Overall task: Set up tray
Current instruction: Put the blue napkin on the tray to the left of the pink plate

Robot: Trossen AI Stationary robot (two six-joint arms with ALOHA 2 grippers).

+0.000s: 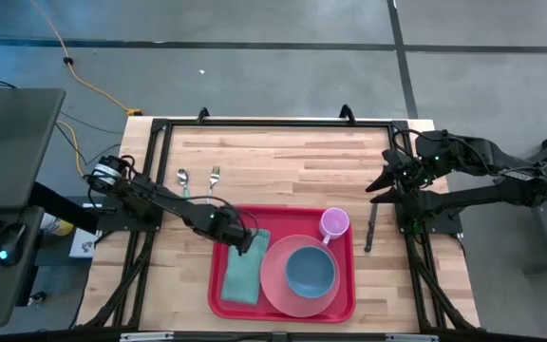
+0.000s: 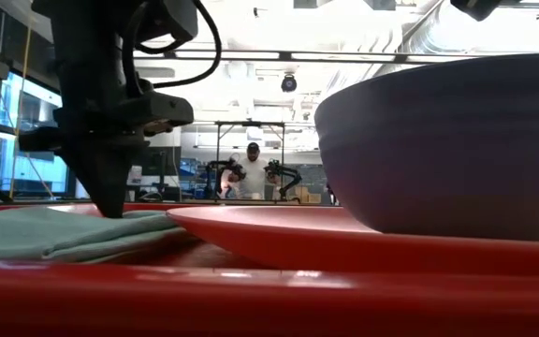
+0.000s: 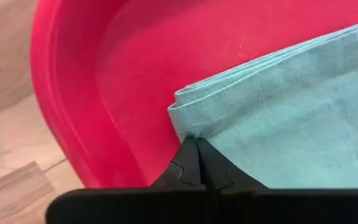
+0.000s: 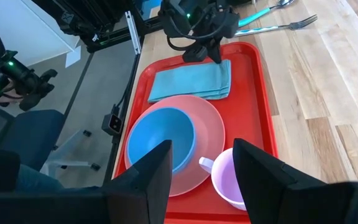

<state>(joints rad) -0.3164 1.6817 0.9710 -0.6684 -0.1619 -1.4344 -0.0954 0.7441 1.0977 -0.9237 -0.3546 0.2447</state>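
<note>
- Tray status: large red rectangular plastic tray with rounded corners and raised rim (image 1: pixel 345 302) sits flat on the wooden slatted table (image 1: pixel 283 161), at the table's near edge, roughly centred.
- On the tray: folded teal cloth napkin (image 1: pixel 242 271) at the tray's left end; round pink plate (image 1: pixel 275 285) beside it, just overlapping the napkin edge; blue bowl (image 1: pixel 310 270) on the plate; small lilac mug (image 1: pixel 334 223) at the tray's far right corner.
- Off the tray: metal spoon (image 1: pixel 182 178) and fork (image 1: pixel 214 176) just past its far left corner; dark knife (image 1: pixel 369 230) just off its right rim.
- Left gripper (image 3: pixel 196 144): over the tray's left end, fingers closed together, tips at the napkin's folded corner. Can't tell whether cloth is actually pinched between them or merely touched.
- Right gripper (image 4: pixel 201 165): well off the tray's right end, above the table, fingers apart, holding nothing.
- Handling, my read: tray looks stiff, light, and glossy, so probably slick. The rim is the only real grab point. Loaded with crockery, I'd take it at both short ends and keep it level. Bowl and mug could slide.
- Napkin is soft and will bunch if dragged.
</note>
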